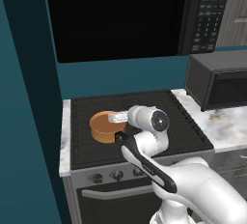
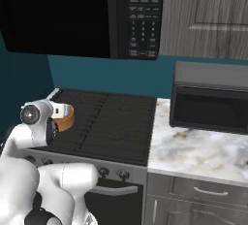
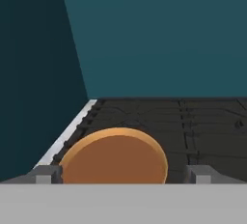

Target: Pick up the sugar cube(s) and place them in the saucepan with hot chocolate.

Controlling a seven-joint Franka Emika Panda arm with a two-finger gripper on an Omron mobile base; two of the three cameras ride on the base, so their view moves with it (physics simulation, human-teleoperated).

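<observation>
The saucepan (image 1: pixel 102 127) is a small orange-copper pan with a brown surface inside, standing on the front left burner of the black stove (image 1: pixel 159 102). My gripper (image 1: pixel 118 118) hovers at the pan's right rim, pointing forward over it toward the back wall. In the hand view the pan (image 3: pixel 114 157) lies just ahead of the gripper (image 3: pixel 123 175), whose fingertips (image 3: pixel 46 174) stand wide apart, open, with nothing between them. From the right base view the pan (image 2: pixel 66 119) peeks out behind the hand (image 2: pixel 61 108). No sugar cube is in view.
A teal wall (image 1: pixel 24 121) rises close on the stove's left. A black microwave (image 2: pixel 97 15) hangs above the cooktop. A dark countertop oven (image 2: pixel 210 100) stands on the marble counter (image 2: pixel 193 153) to the right. Stove knobs (image 1: pixel 116 175) line the front edge.
</observation>
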